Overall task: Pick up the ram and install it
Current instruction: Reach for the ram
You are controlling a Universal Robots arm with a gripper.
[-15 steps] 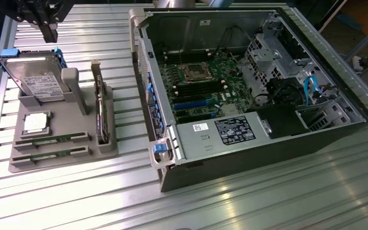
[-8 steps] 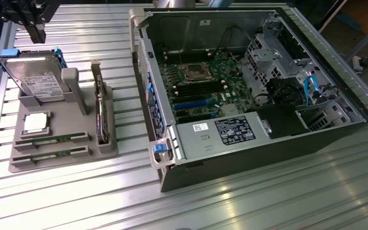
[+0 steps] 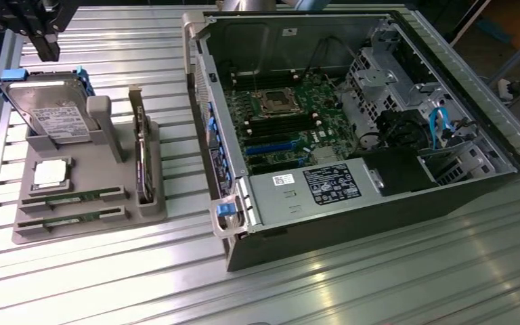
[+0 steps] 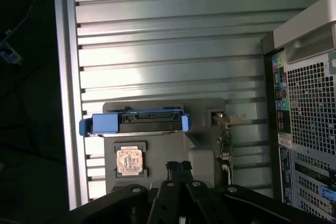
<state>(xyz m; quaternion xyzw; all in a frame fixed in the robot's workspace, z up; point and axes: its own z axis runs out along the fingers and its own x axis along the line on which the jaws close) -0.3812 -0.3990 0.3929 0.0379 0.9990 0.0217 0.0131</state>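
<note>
Green ram (image 3: 70,198) and twin (image 3: 68,220), exterior view: flat in slots at the grey tray's (image 3: 156,210) near edge. Dark gripper (image 3: 45,51) hangs over the table's (image 3: 332,284) far corner on the exterior view's left, well apart from both; parted or together, cannot tell. Wrist view: gripper (image 4: 178,170) above tray (image 4: 199,156), CPU chip (image 4: 129,161) near.

We see a silver, ribbed table (image 3: 106,284) and a plain grey tray (image 3: 84,231). We find the ram (image 3: 72,199) and the second stick (image 3: 70,221) green with dark chips, the drive bracket (image 3: 34,74) blue, the computer case (image 3: 351,233) black, its board (image 3: 328,91) green and its cables (image 3: 435,125) blue.
</note>
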